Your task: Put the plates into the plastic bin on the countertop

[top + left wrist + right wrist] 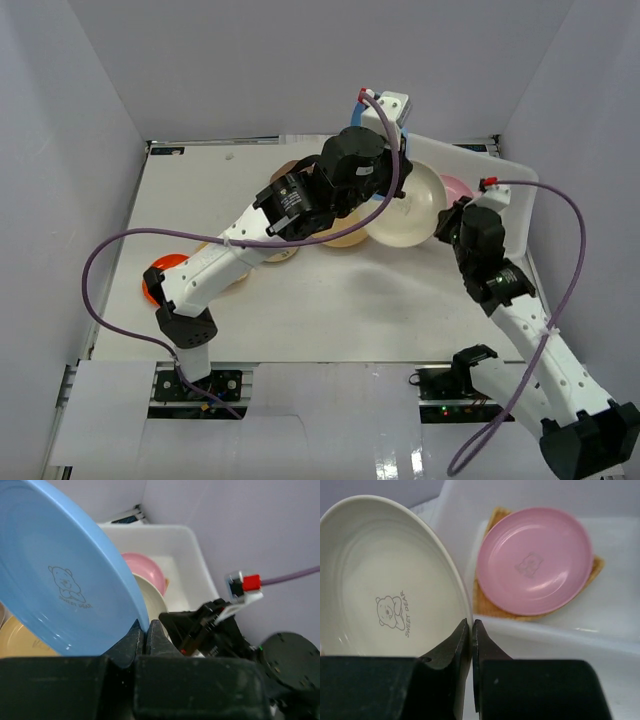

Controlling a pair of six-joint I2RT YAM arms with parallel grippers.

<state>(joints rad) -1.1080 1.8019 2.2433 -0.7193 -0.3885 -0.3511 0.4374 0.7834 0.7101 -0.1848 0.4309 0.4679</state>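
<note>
Cream plastic is pinched by its rim: the right gripper [471, 630] has its jaws pressed together on the edge of the cream plate [385, 590], which hangs tilted just outside the wall of the plastic bin [615, 600], not yet over it. The left gripper [146, 636] likewise clamps the rim of a blue plate [60, 575], held steeply on edge close beside the cream one. The bin sits at the far right corner of the countertop [330, 310], and a pink plate [535, 560] already lies flat inside it on something tan [482, 602] that I cannot identify. To do this step well, the cream plate probably needs to rise clear of the bin's rim, travel over the bare floor beside the pink plate, and level out before release, since a rim pinch lets a shallow dish swing. The two wrists are close together, so one arm should likely go first. Elsewhere, an orange plate [157, 275] and a tan plate [345, 240] wait on the countertop, partly hidden under the left arm.
</note>
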